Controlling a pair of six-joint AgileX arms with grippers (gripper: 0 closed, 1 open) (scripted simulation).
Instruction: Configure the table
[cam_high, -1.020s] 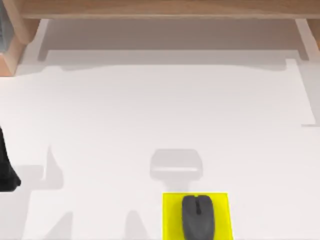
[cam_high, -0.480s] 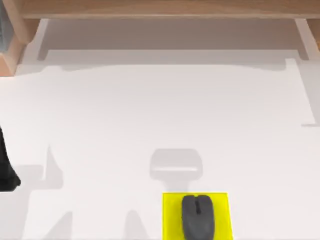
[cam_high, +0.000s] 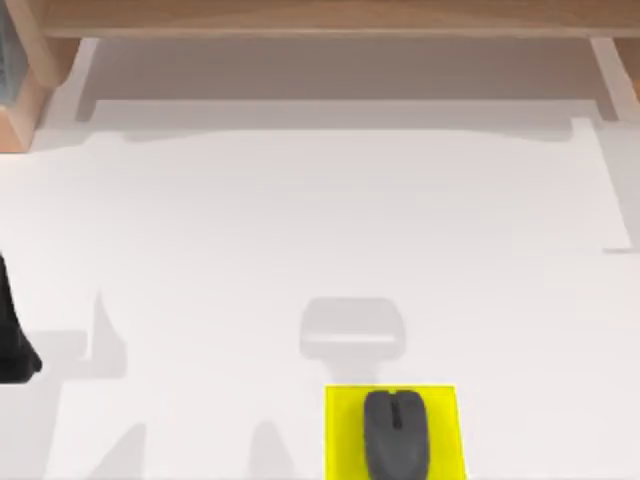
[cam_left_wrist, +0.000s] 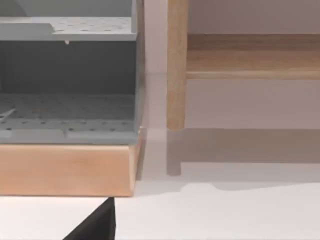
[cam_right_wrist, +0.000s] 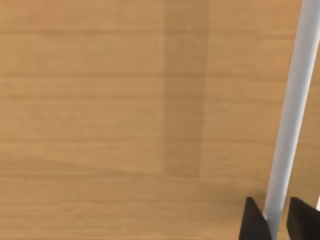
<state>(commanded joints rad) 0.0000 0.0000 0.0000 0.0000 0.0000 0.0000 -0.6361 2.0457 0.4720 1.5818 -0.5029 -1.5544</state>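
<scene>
Placing step, I judge | right tool pinches thin white panel before light wooden shelf | left tool parked at plain white worktop left edge, grip: cannot tell | next: seat panel squarely

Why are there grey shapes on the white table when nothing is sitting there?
They are shadows. In the top view, soft grey patches lie on the plain white tabletop, one above the small yellow square pad holding the dark grey computer mouse; a broad one lies below the light wooden shelf frame. In the left wrist view, the wooden post casts a similar shadow.
</scene>
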